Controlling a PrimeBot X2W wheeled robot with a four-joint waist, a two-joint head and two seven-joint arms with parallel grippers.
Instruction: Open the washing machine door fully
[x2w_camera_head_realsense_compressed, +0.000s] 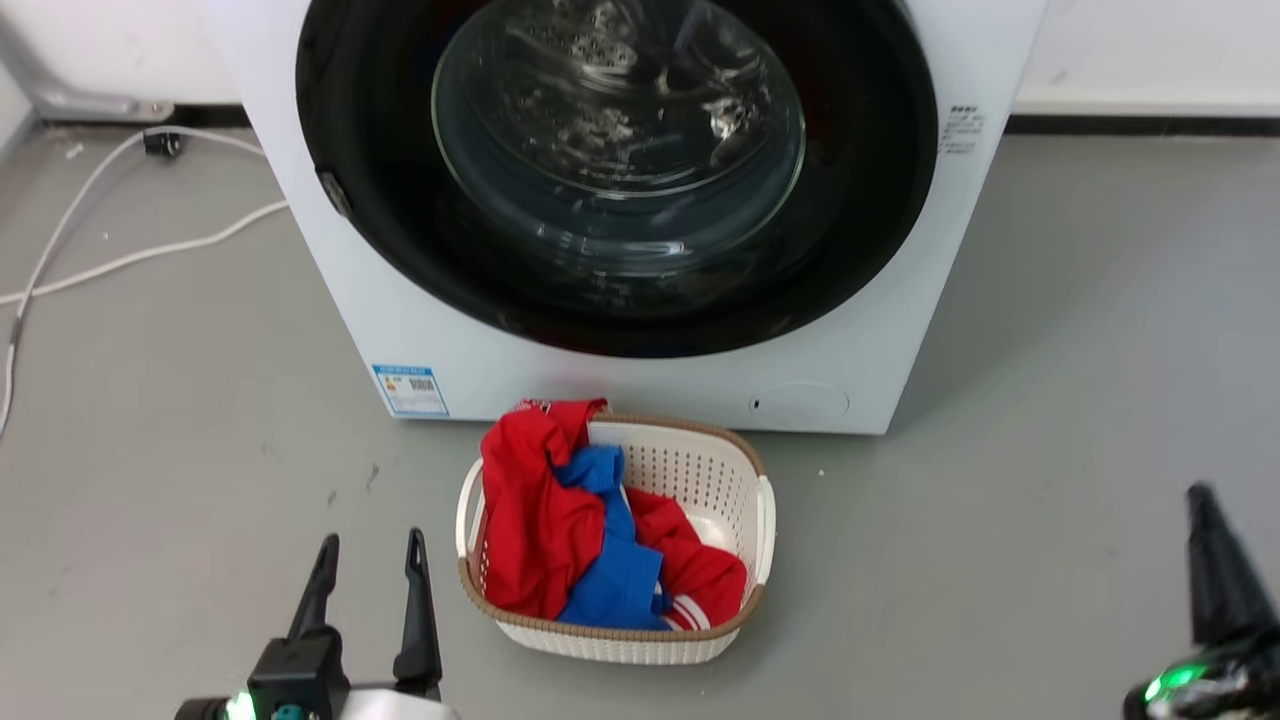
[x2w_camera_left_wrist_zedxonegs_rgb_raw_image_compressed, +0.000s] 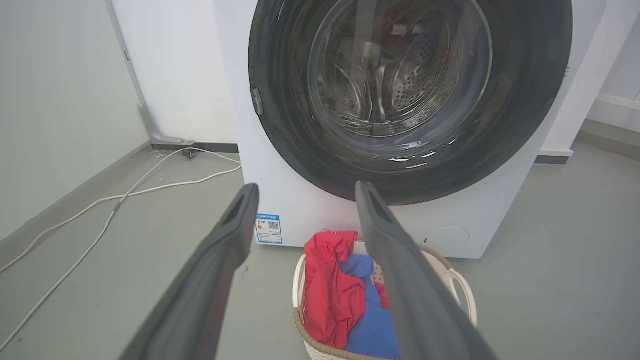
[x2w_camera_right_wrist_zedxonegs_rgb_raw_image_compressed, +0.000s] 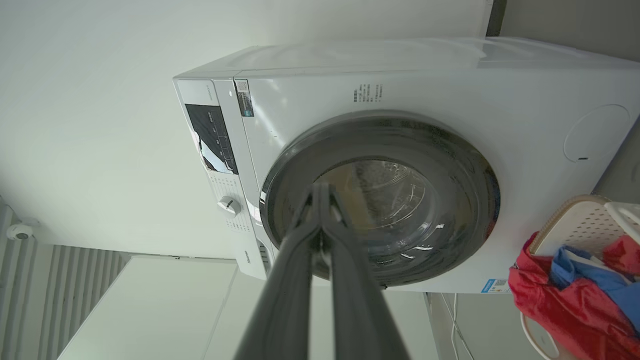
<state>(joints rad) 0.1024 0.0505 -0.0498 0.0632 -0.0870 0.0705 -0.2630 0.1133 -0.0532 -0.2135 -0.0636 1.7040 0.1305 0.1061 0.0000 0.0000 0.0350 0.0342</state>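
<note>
The washing machine door (x2w_camera_head_realsense_compressed: 380, 200) is a round glossy black disc with a clear glass bowl centre, lying flat against the white machine front, shut. A small latch tab (x2w_camera_head_realsense_compressed: 335, 192) sits on its left rim. The same door (x2w_camera_left_wrist_zedxonegs_rgb_raw_image_compressed: 280, 120) faces the left wrist camera, and the door (x2w_camera_right_wrist_zedxonegs_rgb_raw_image_compressed: 450, 165) appears rotated in the right wrist view. My left gripper (x2w_camera_head_realsense_compressed: 370, 548) is open at the lower left, well short of the machine, with nothing between its fingers (x2w_camera_left_wrist_zedxonegs_rgb_raw_image_compressed: 235, 225). My right gripper (x2w_camera_head_realsense_compressed: 1200, 500) sits at the lower right; in the right wrist view its fingertips (x2w_camera_right_wrist_zedxonegs_rgb_raw_image_compressed: 320, 192) are pressed together, holding nothing.
A white laundry basket (x2w_camera_head_realsense_compressed: 740, 470) with red and blue clothes (x2w_camera_head_realsense_compressed: 540, 520) stands on the grey floor right before the machine, between my grippers. White cables (x2w_camera_head_realsense_compressed: 130, 255) trail across the floor at the left. A wall runs behind the machine.
</note>
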